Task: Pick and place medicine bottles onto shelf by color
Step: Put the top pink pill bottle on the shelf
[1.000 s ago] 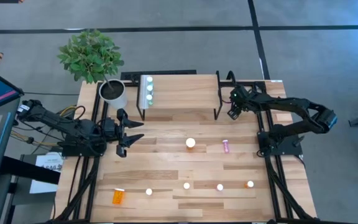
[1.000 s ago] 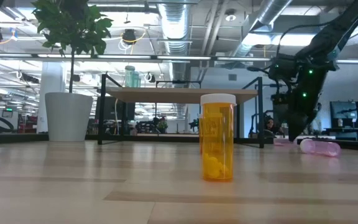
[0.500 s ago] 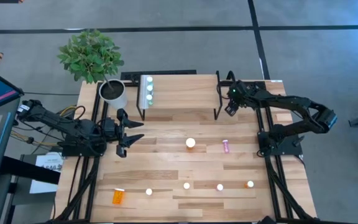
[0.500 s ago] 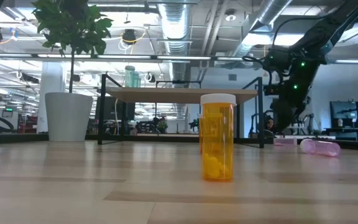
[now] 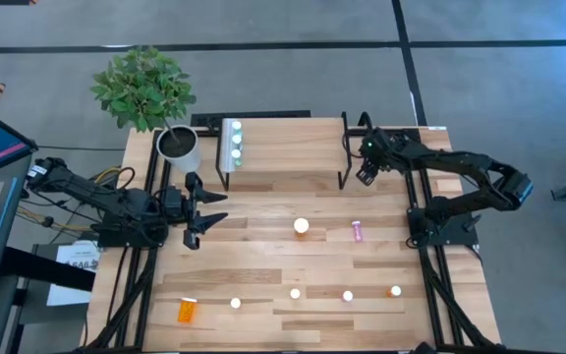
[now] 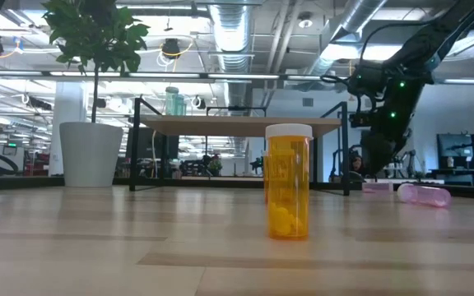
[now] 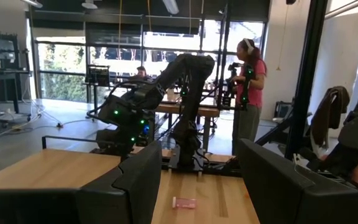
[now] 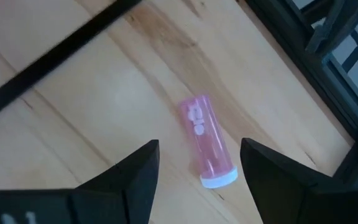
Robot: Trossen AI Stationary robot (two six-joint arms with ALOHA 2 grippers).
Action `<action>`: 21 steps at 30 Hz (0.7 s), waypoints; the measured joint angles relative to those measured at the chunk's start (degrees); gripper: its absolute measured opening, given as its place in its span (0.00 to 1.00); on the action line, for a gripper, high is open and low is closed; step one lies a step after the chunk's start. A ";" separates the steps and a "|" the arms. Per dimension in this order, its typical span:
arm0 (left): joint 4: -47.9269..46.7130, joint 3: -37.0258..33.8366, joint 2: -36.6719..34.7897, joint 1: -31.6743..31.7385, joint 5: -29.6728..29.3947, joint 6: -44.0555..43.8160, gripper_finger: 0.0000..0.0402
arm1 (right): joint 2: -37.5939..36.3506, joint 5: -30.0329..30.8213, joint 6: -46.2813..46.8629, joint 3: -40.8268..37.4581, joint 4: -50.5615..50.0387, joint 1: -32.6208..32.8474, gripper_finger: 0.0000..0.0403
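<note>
1. Left matte-black jointed arm (image 5: 106, 202) shows chunky segments, with a bundle of yellow and pale cables trailing at its base.
2. Its left black two-finger gripper (image 5: 202, 210) ends in flat, pointed fingers; up close they look thick, smooth and dark grey.
3. Right matte-black jointed arm (image 5: 460, 177) carries a blue-tinted band near its elbow.
4. Right black two-finger gripper (image 5: 368, 169) sits below a housing lit with small green lights in the low view.

Right pincer (image 5: 367, 177) nearer shelf (image 5: 288, 147) end.
</note>
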 joint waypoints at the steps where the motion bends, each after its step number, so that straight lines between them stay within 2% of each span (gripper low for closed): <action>1: 0.00 0.00 0.00 0.00 0.02 -0.02 0.50 | 0.00 0.01 0.00 0.00 -0.15 -0.32 0.62; 7: 0.00 0.00 0.00 0.00 0.04 0.12 0.50 | 0.00 -2.60 0.59 0.01 0.54 -0.65 0.62; 21: 0.15 0.00 0.00 0.02 -0.21 0.81 0.50 | 0.00 -2.83 -1.03 0.02 1.54 0.43 0.62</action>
